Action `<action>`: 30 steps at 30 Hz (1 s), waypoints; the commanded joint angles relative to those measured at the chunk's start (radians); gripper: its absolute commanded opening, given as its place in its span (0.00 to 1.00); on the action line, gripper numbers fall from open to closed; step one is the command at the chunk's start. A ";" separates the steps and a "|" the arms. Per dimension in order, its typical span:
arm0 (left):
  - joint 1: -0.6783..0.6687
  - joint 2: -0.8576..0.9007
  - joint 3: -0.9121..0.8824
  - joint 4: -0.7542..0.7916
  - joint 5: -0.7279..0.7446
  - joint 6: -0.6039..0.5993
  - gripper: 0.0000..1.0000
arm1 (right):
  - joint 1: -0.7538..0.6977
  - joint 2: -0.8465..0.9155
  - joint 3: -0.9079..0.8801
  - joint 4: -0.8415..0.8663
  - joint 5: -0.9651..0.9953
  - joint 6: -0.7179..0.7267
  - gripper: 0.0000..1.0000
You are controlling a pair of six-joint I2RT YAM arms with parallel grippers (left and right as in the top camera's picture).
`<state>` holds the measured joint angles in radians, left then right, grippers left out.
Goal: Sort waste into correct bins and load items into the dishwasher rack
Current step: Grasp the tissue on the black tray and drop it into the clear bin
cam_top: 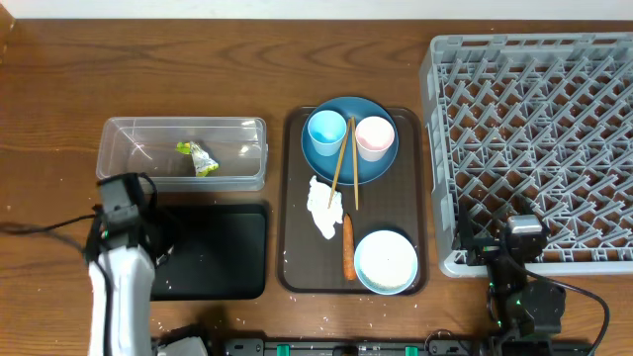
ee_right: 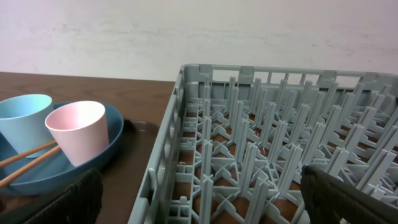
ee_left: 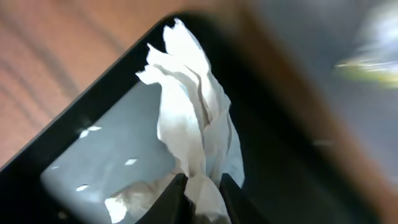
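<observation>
Left wrist: left jaws pinched shut on a paper scrap [ee_left: 186, 106] at the black tray [ee_left: 106, 149]. Right jaws wide open, empty, by the rack [ee_right: 261, 124].

Overhead: wrapper [cam_top: 199, 156] already in the tub [cam_top: 119, 138]. Still on the brown tray [cam_top: 293, 198]: bowl [cam_top: 386, 262], carrot [cam_top: 348, 247], second scrap [cam_top: 322, 210], chopsticks [cam_top: 340, 163], plate [cam_top: 381, 168], blue cup [cam_top: 324, 133], pink cup [cam_top: 374, 138]. Nothing racked yet, so it's early.

White left arm [cam_top: 117, 292], dark left pincer [ee_left: 202, 183], black right arm [cam_top: 529, 297], black cables [cam_top: 30, 229]

Brown serving tray [cam_top: 300, 259] on wooden table [cam_top: 59, 79]
</observation>
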<state>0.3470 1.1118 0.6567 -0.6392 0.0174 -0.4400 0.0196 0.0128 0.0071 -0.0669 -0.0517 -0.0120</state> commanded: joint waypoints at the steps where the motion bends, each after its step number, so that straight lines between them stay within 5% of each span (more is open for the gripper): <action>1: 0.005 -0.138 0.054 -0.002 0.168 -0.002 0.19 | -0.003 0.000 -0.002 -0.004 -0.001 -0.004 0.99; 12: 0.005 -0.333 0.092 0.210 0.441 -0.028 0.19 | -0.003 0.000 -0.002 -0.004 -0.001 -0.004 0.99; 30: -0.069 0.185 0.092 0.616 0.443 -0.051 0.22 | -0.003 0.000 -0.002 -0.004 -0.001 -0.004 0.99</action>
<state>0.2817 1.2488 0.7338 -0.0486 0.4477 -0.4942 0.0196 0.0132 0.0071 -0.0669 -0.0517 -0.0120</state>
